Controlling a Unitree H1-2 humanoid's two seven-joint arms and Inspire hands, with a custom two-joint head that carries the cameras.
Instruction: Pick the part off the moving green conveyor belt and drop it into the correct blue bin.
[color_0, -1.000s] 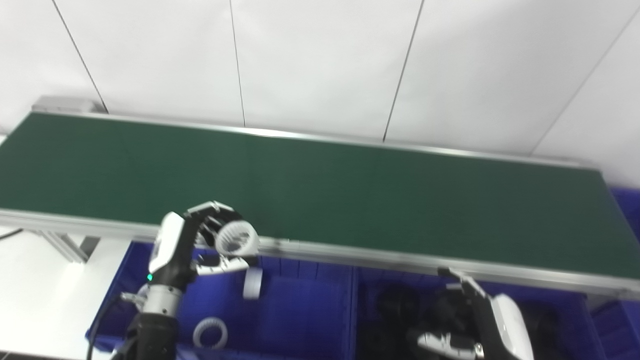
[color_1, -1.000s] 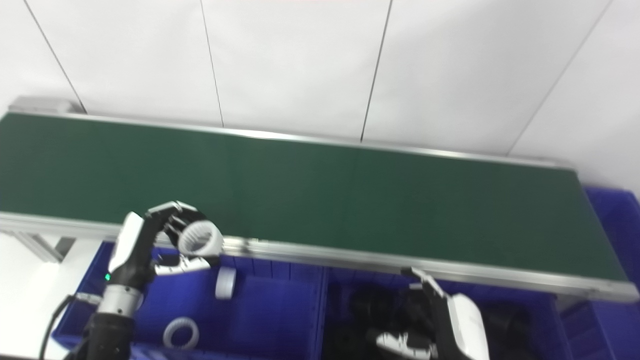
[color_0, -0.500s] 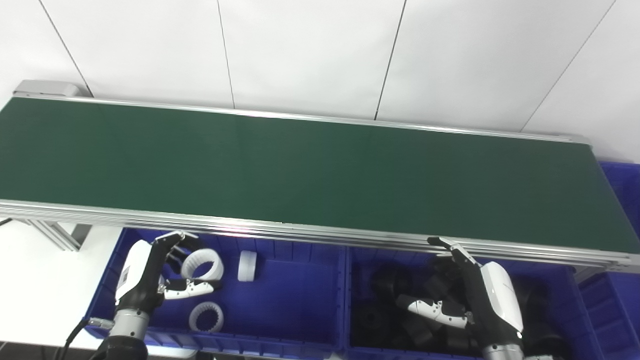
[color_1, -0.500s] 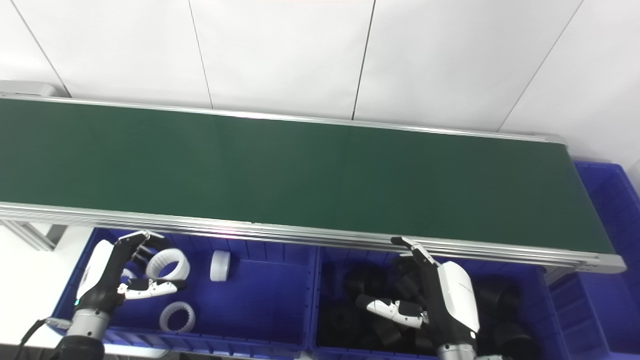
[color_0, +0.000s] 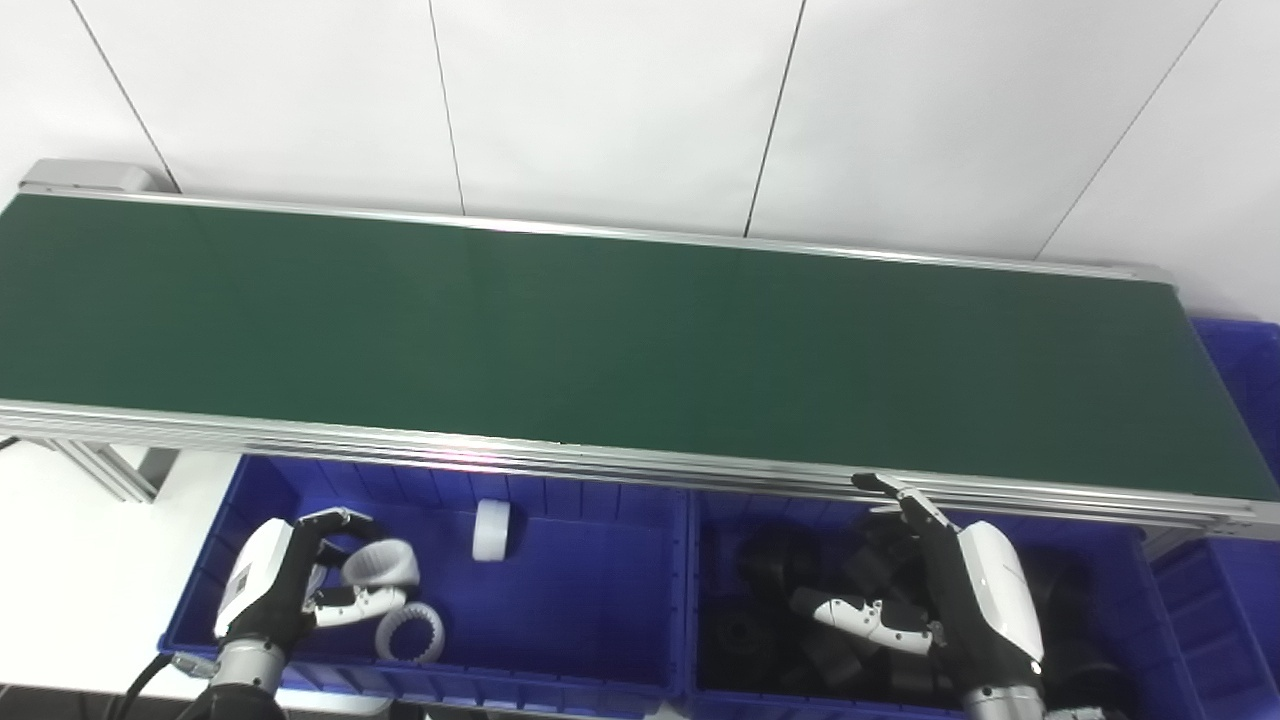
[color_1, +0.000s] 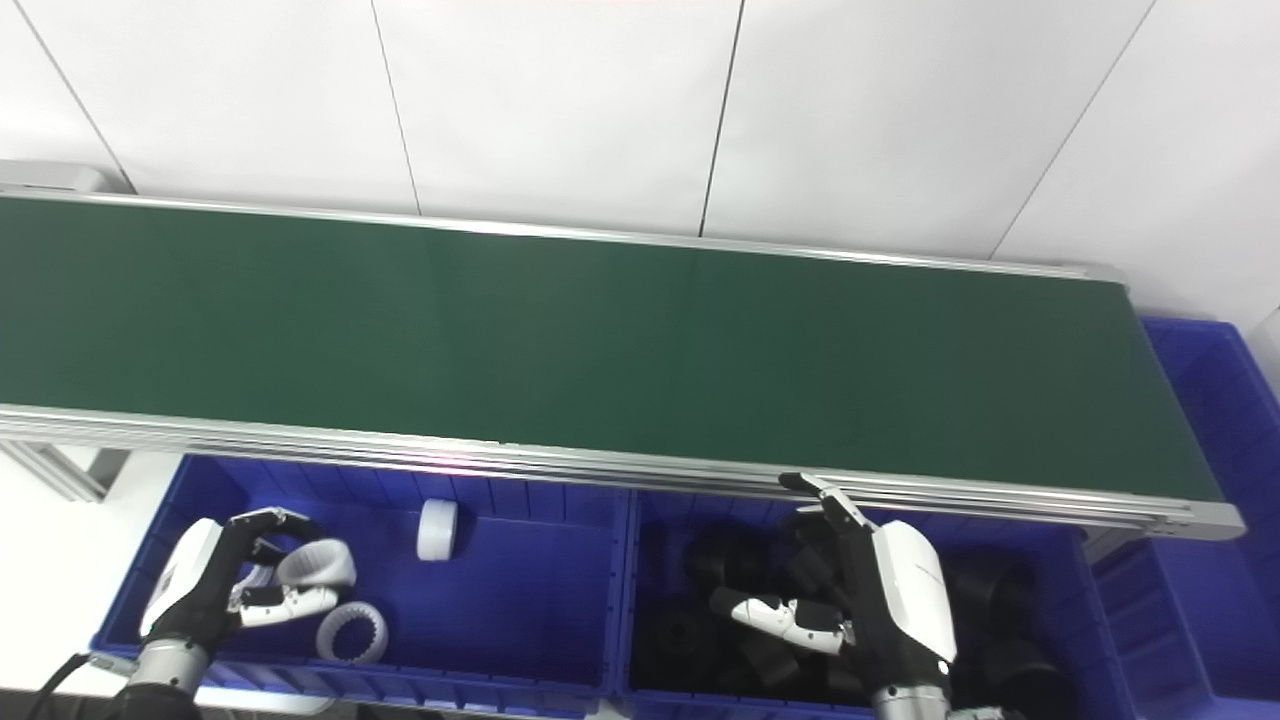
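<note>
**Lower now: ring carried down into the left bin**

Now the left hand (color_0: 275, 598) sits deeper inside the left blue plastic bin (color_0: 600, 640) than half a second ago, fingers and thumb still pinching the white toothed plastic ring (color_0: 381, 562), just above a second white ring (color_0: 410, 632). A white cylinder (color_0: 491, 529) stands unmoved. The green conveyor belt (color_0: 640, 340) stays bare. The right hand (color_0: 935, 605) hovers unchanged, fingers spread, over black parts (color_0: 770, 560).
</note>
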